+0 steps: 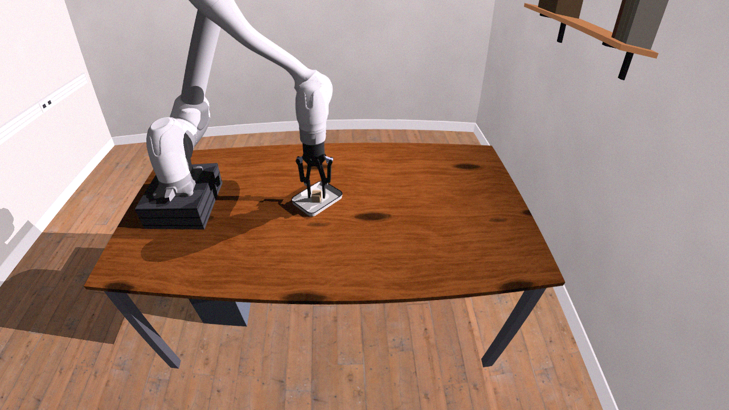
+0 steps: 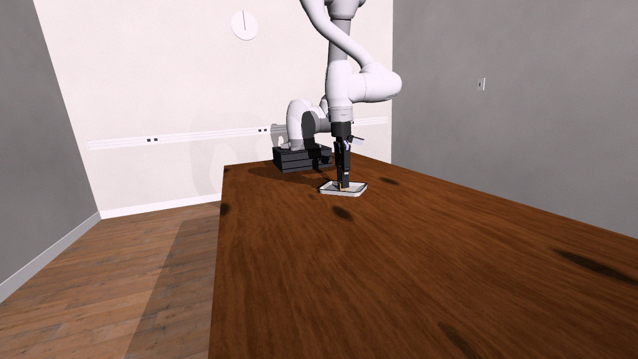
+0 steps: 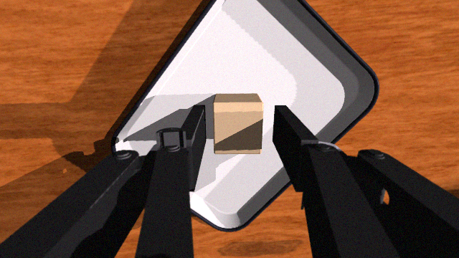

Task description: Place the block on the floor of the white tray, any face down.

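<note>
A: Where does the block point(image 3: 238, 123) lie from the gripper point(image 3: 239, 120)?

B: Directly between its 2 fingers, with a gap showing on each side; they stand partly parted, gripping nothing.

A: And the block itself?

B: A tan cube, no long axis, on the white tray point(image 3: 353, 77) floor, near the desk point(image 1: 408, 244)'s middle, with the arm's base off to the left.
</note>
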You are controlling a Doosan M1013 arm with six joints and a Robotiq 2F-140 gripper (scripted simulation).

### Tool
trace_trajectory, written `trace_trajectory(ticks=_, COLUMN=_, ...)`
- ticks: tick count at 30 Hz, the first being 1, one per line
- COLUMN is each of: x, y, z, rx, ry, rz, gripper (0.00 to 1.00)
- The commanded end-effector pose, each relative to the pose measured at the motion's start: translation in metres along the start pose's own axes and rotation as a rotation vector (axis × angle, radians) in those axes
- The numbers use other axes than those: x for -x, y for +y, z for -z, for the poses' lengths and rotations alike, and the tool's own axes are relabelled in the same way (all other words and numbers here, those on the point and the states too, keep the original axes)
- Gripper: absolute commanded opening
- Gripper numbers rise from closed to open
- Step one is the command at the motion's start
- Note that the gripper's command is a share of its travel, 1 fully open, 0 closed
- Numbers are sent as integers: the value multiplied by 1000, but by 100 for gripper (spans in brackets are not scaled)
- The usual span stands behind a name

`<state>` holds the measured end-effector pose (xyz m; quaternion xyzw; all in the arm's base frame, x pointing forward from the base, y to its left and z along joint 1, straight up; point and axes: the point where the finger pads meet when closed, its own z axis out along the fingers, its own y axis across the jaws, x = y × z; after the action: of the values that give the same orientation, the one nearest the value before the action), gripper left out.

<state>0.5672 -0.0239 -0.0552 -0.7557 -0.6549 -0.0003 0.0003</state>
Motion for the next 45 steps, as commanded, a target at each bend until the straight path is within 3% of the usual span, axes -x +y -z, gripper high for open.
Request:
trace_trajectory(ticks=1, x=0, y=0, z=5, rx=1, ry=0, rz=0, gripper=39)
trace_trajectory(ticks=14, x=0, y=0, z=42, rx=1, ry=0, rz=0, gripper=39)
trace_trajectory(ticks=29, x=0, y=0, z=50, rx=1, ry=0, rz=0, gripper=39)
trace_trajectory(ticks=33, x=1, y=-11, z=50, rx=1, ry=0, rz=0, gripper=39)
trace_trajectory(ticks=35, x=6, y=-66, z=50, rx=1, ry=0, rz=0, gripper=39)
trace_trajectory(ticks=38, x=10, y=-106, z=49, rx=1, ry=0, rz=0, gripper=39)
trace_trajectory(ticks=45, x=22, y=-228, z=48, rx=1, ry=0, rz=0, gripper=39)
